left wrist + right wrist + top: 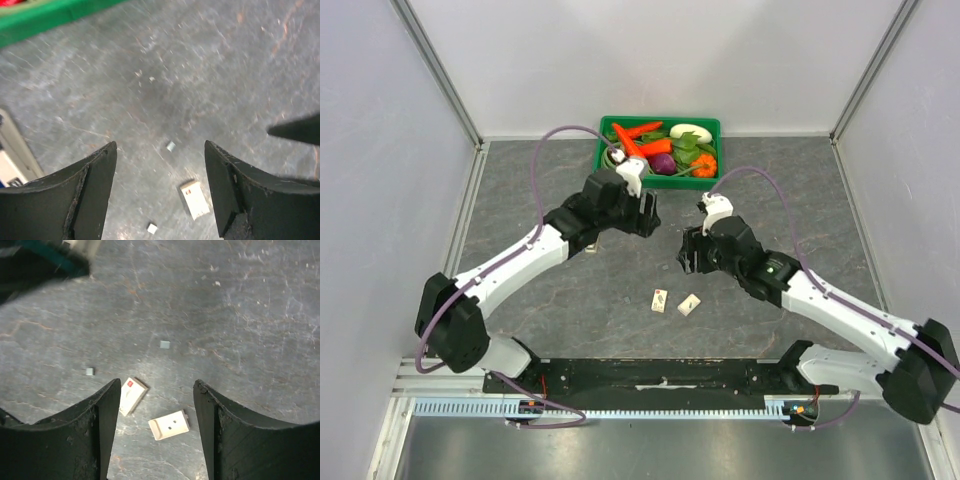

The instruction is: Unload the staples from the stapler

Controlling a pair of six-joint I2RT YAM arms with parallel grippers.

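Of the stapler, only a cream-white stretch [11, 159] shows at the left edge of the left wrist view; in the top view my left arm covers it except a pale bit [591, 247]. Two small grey staple pieces [171, 146] [164, 344] lie loose on the grey table. My left gripper [160, 145] [648, 215] hangs open above the table with nothing between its fingers. My right gripper [156, 383] [687, 258] is open too and holds nothing. Below it lie a small white box with a red mark [131, 396] [660, 300] and a white tray-like piece [170, 425] [689, 305].
A green basket [608, 122] full of vegetables stands at the back of the table, just behind the left gripper. The two grippers hover close to each other at mid-table; a dark tip of the right gripper [295, 131] pokes into the left wrist view.
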